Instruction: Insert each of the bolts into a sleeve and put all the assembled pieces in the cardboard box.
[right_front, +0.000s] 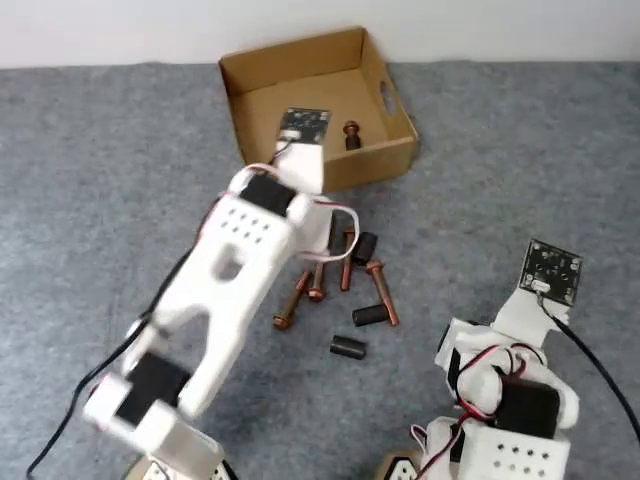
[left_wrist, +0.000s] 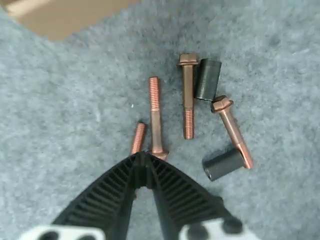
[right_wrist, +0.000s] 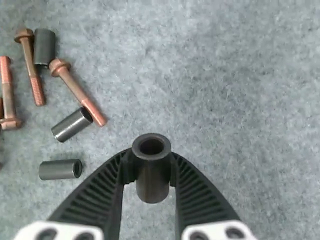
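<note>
The cardboard box (right_front: 370, 165) is sitting at the far edge of the grey counter (right_front: 100, 180). Its top is open, and one bolt-and-sleeve piece (right_front: 352, 135) is lying inside. Wide grey counter is stretching out on both sides of the box. Coppery bolts (right_front: 383, 292) and short dark sleeves (right_front: 348, 348) are lying in a pile just in front of the box. The left end effector (left_wrist: 142, 161) is hanging over the pile, tips pressed together. The right end effector (right_wrist: 150, 160) is pinching one dark sleeve (right_wrist: 151, 182), its round hole facing the wrist camera.

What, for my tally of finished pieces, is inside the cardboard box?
One copper bolt, apparently sleeved, lies in the cardboard box. The left arm's camera board covers part of the floor, so more could be hidden.
</note>
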